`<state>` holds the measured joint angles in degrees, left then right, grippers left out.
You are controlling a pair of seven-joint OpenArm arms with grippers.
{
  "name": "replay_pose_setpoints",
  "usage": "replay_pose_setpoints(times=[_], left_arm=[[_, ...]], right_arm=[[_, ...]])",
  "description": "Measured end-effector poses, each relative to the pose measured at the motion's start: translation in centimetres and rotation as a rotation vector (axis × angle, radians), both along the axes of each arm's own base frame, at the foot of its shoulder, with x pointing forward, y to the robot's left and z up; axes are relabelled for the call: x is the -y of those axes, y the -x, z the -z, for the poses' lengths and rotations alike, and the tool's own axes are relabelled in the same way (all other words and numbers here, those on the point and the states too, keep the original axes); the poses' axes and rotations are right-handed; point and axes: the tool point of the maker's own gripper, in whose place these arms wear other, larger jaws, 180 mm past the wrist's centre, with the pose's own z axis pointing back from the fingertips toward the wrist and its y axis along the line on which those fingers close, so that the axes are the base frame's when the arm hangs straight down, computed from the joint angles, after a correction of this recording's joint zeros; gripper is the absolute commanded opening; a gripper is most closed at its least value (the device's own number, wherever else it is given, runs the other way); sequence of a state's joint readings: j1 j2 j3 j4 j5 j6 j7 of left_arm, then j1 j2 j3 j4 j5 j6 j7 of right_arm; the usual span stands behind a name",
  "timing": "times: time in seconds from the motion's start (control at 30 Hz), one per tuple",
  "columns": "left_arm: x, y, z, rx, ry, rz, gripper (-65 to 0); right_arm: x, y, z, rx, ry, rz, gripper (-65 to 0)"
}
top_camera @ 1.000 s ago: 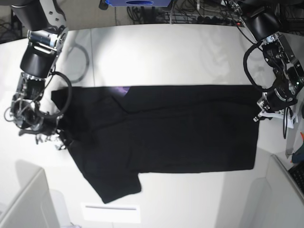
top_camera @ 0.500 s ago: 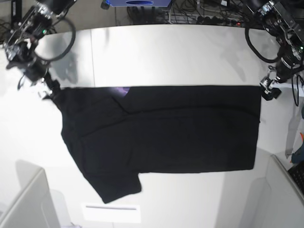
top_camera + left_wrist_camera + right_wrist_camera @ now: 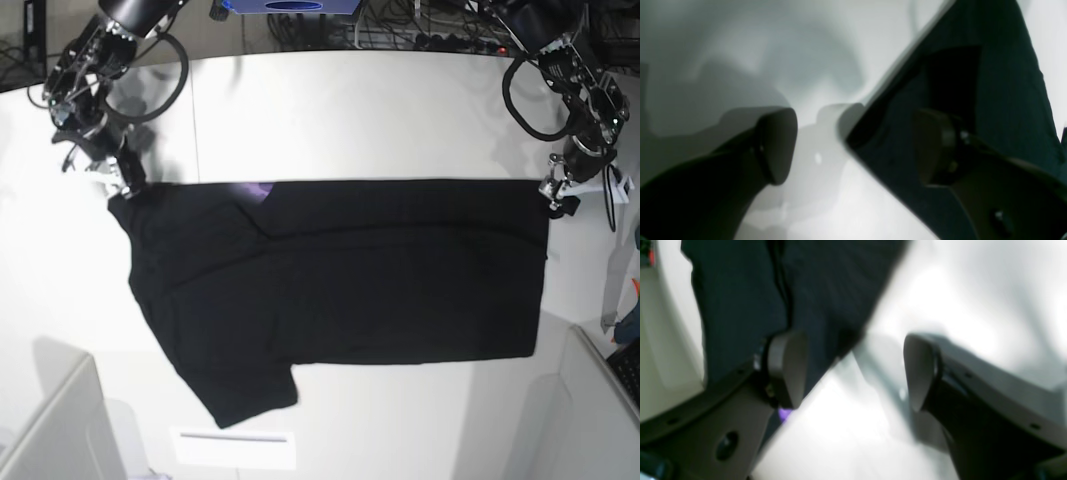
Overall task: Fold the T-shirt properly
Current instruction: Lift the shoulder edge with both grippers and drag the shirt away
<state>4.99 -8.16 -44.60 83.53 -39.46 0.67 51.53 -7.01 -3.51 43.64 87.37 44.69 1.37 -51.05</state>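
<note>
The black T-shirt [image 3: 340,275] lies flat on the white table [image 3: 360,110], plain side up, with one sleeve [image 3: 235,385] pointing to the front left. A sliver of purple print [image 3: 255,190] shows at its far edge. My right gripper [image 3: 120,185] is open at the shirt's far left corner; in the right wrist view [image 3: 855,370] the cloth corner [image 3: 826,290] reaches between the two fingers. My left gripper [image 3: 556,197] is open at the far right corner; in the left wrist view [image 3: 855,146] one finger [image 3: 933,146] is over the cloth [image 3: 1003,100], the other [image 3: 776,146] over bare table.
A white strip [image 3: 235,447] lies near the table's front edge. Grey partitions stand at the front left [image 3: 50,430] and front right [image 3: 600,400]. Cables and a blue object [image 3: 290,5] sit behind the table's far edge.
Both arms swung from the shirt's sides to its far edge. In the last half second the right gripper moved over the far left corner and the left gripper closed in on the far right corner.
</note>
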Motion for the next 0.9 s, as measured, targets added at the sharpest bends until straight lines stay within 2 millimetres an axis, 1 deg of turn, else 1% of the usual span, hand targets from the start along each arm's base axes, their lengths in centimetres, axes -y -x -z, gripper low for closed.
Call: replay_pose_setpoints(times=[0.13,0.23,0.27,0.3,0.33,0.37,0.43,0.47,0.5,0.6,0.7,0.73,0.83,0.9], left_arm=[[1.3,-1.5,0.6,0.009,0.046,0.015,-36.4],[1.3,-1.7,1.2,0.012,0.072,0.007,-46.1],[1.1,-1.7,1.3,0.006,0.072,0.008,-50.0],[1.0,-1.7,1.5,0.002,0.082,0.008,-55.1],[0.9,-1.6,1.7,-0.002,0.086,0.006,-60.1],[0.9,-1.5,1.8,-0.003,0.088,0.004,-65.0],[0.8,-1.5,1.8,-0.004,0.089,0.002,-65.0],[0.8,-1.5,1.8,-0.005,0.087,0.004,-65.0],[0.7,-1.5,1.8,-0.008,0.084,0.008,-65.0],[1.3,-1.6,1.9,-0.033,0.053,0.070,-65.0],[1.5,-0.5,1.4,-0.062,0.008,0.132,-65.0],[1.6,0.2,1.3,-0.073,-0.004,0.145,-65.0],[1.6,3.3,0.9,-0.128,-0.050,0.186,-65.0],[1.6,5.2,0.8,-0.186,-0.062,0.220,-65.0]], right_arm=[[0.7,-1.3,0.3,0.035,-0.007,0.017,-22.4],[0.8,-1.9,0.4,0.042,-0.009,0.025,-22.7],[0.8,-2.0,0.4,0.044,-0.012,0.028,-23.7],[0.9,-2.0,0.5,0.044,-0.012,0.034,-27.2],[1.0,-2.1,0.7,0.044,-0.014,0.042,-32.3],[1.2,-2.1,0.9,0.044,-0.011,0.057,-38.7],[1.5,-2.0,1.6,0.045,-0.010,0.084,-53.1],[1.6,-1.9,1.9,0.039,-0.009,0.086,-61.7],[1.7,-1.7,2.1,0.031,-0.010,0.085,-65.0],[2.2,-1.6,2.1,0.032,-0.026,0.112,-65.0],[3.3,-0.4,1.8,0.018,-0.043,0.143,-65.0],[3.7,0.3,1.8,0.000,-0.038,0.144,-65.0],[4.6,3.2,1.2,-0.060,-0.013,0.126,-65.0],[4.7,5.3,1.1,-0.108,0.010,0.102,-65.0]])
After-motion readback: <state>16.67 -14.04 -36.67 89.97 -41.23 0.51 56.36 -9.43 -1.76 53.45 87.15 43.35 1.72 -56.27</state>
